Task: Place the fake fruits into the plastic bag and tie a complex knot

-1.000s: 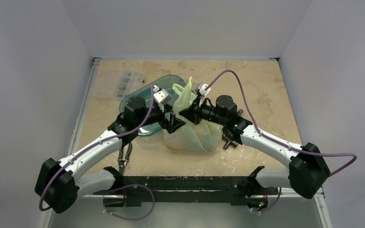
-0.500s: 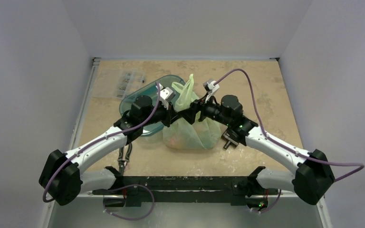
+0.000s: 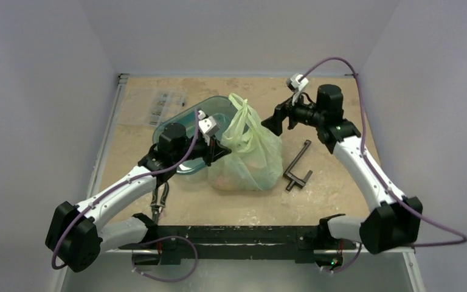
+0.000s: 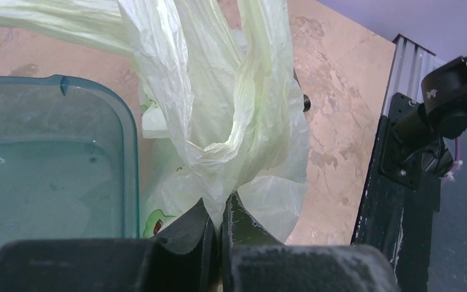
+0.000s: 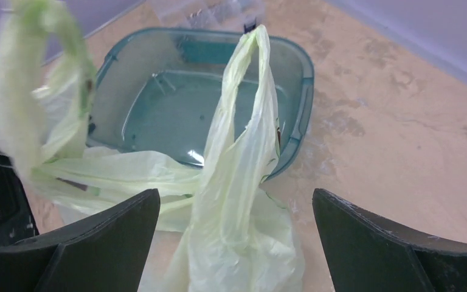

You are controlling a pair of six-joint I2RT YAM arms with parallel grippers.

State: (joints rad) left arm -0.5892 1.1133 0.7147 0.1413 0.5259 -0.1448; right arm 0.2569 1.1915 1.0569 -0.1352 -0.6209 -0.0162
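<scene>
thin crinkly pale-green see-thru plastic bag [image 3: 252, 155], sitting upright approx mid table [image 3: 340, 201], fat & bulging at the bottom, handle loops [image 5: 243, 103] sticking up on top, fake fruits [image 3: 243, 173] inside, just faint orange + green blobs thru the plastic

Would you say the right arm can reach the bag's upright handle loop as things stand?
Probably yes: the open right pincer faces the handle loop with nothing between them, and the left pincer pinches the plastic bag elsewhere.
</scene>
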